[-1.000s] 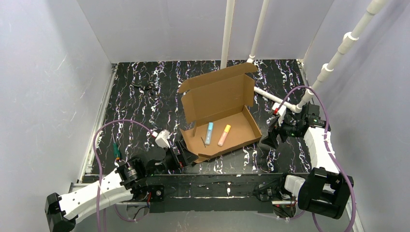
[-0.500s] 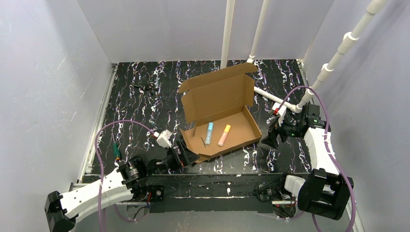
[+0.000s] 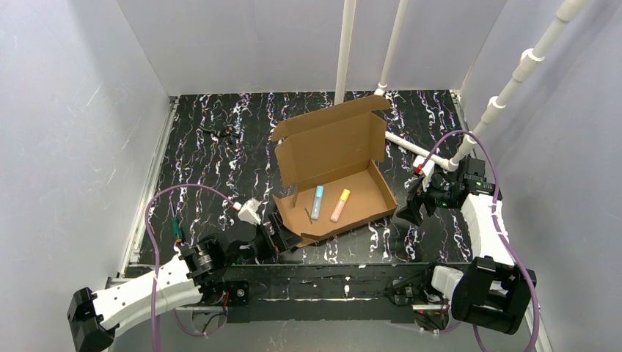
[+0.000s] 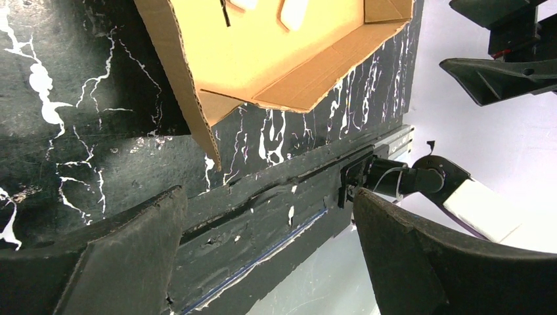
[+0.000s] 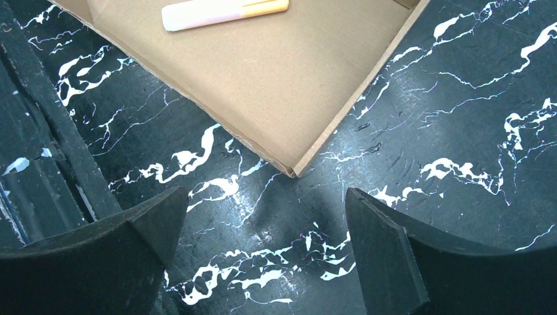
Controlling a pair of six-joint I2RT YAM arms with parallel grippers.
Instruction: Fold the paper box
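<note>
The paper box [image 3: 334, 172] is brown cardboard, standing open in the middle of the black marbled table with its lid raised at the back. A blue marker [image 3: 317, 202] and an orange marker [image 3: 340, 204] lie inside it. My left gripper [image 3: 282, 233] is open and empty at the box's near left corner, whose cardboard edge [image 4: 197, 125] shows in the left wrist view. My right gripper [image 3: 405, 207] is open and empty just right of the box's near right corner [image 5: 297, 172]. The orange marker [image 5: 223, 13] also shows in the right wrist view.
White pipes [image 3: 345, 51] rise at the back, and one pipe [image 3: 414, 145] lies on the table behind the box's right side. A small dark object [image 3: 224, 132] lies at the back left. Grey walls close in left, back and right.
My left gripper and forearm have barely moved. The box, markers and right arm have not moved.
</note>
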